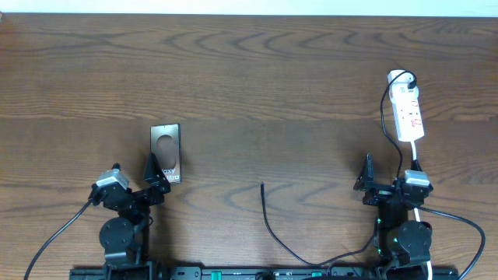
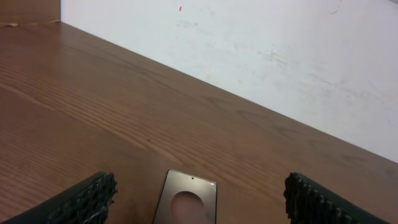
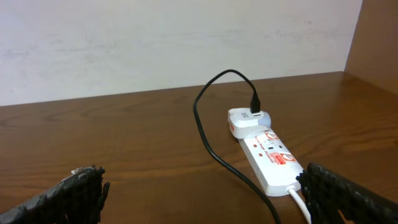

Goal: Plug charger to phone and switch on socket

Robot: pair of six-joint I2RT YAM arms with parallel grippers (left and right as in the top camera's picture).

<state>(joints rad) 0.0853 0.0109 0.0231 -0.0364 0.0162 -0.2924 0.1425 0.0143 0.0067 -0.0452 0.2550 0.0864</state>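
The phone (image 1: pixel 165 153) lies flat at the left of the table, its lettering at the near end. My left gripper (image 1: pixel 156 180) is open just behind that near end; in the left wrist view the phone (image 2: pixel 186 202) lies between the open fingers (image 2: pixel 202 190). The socket (image 1: pixel 408 113) lies at the far right with a white adapter (image 1: pixel 399 78) plugged in. The charger cable (image 1: pixel 268 222) runs from the adapter past the right arm, and its free tip lies at mid-table. My right gripper (image 1: pixel 369 183) is open and empty, facing the socket (image 3: pixel 270 158) and cable (image 3: pixel 211 146).
The socket's white cord (image 3: pixel 301 202) runs back beside my right finger. A white wall (image 3: pixel 155 43) stands behind the table's far edge. The arm bases sit at the table's near edge.
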